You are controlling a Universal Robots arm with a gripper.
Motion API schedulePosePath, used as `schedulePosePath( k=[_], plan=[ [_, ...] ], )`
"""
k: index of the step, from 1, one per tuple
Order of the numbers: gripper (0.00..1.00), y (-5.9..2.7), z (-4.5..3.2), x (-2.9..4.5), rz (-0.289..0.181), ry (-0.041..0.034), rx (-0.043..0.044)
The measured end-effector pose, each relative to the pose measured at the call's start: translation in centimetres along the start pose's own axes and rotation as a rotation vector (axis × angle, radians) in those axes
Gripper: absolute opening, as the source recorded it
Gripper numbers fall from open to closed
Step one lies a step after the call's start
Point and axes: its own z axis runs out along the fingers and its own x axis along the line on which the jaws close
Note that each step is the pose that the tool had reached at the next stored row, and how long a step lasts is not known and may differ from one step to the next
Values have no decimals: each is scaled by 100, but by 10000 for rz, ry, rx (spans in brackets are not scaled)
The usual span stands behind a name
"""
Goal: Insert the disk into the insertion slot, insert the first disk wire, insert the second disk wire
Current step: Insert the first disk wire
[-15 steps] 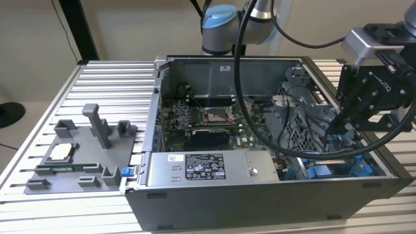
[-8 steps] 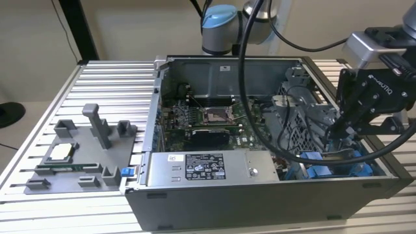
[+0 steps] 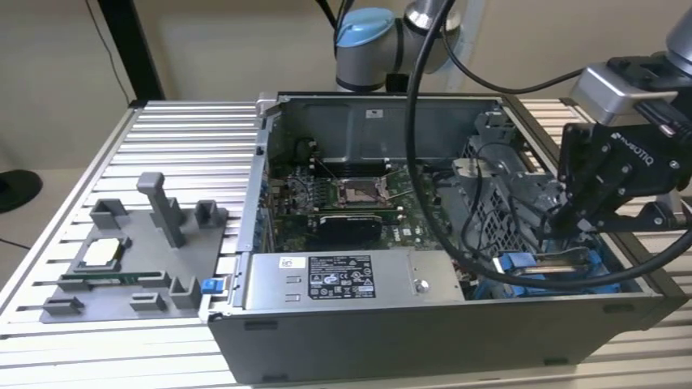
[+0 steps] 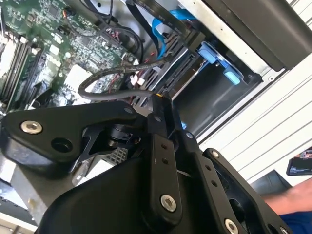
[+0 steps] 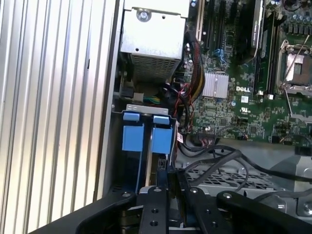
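My black gripper (image 3: 562, 229) reaches down into the open computer case at the exterior view's right, over the insertion slot (image 3: 540, 271) with its blue rails. A silver-grey strip of the disk (image 3: 565, 259) shows between those rails. In both wrist views the gripper (image 4: 158, 102) (image 5: 168, 171) has its fingers pressed together on the end of a black disk wire (image 4: 117, 91) (image 5: 214, 153), right at the slot's mouth. Two blue carrier tabs (image 5: 132, 137) stand side by side just beyond the fingertips. Another blue tab (image 4: 214, 53) sits by the dark bay opening. The connector itself is hidden.
The grey power supply box (image 3: 346, 279) with its sticker lies along the case front. The motherboard (image 3: 346, 194) and a perforated cage (image 3: 508, 203) fill the middle. A thick black cable (image 3: 416, 121) hangs over the case. A grey parts fixture (image 3: 141, 259) sits at the left. A person's blue sleeve (image 4: 297, 217) is nearby.
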Motion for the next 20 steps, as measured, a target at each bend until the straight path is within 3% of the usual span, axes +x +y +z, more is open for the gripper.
schedulePosePath(
  k=[9,11,16,20],
  plan=[
    [0,-79,81,14,-394,154,-14],
    [0,-105,94,17,-420,188,50],
    [0,-163,119,24,-421,316,302],
    [0,-171,157,22,-171,318,338]
  ],
)
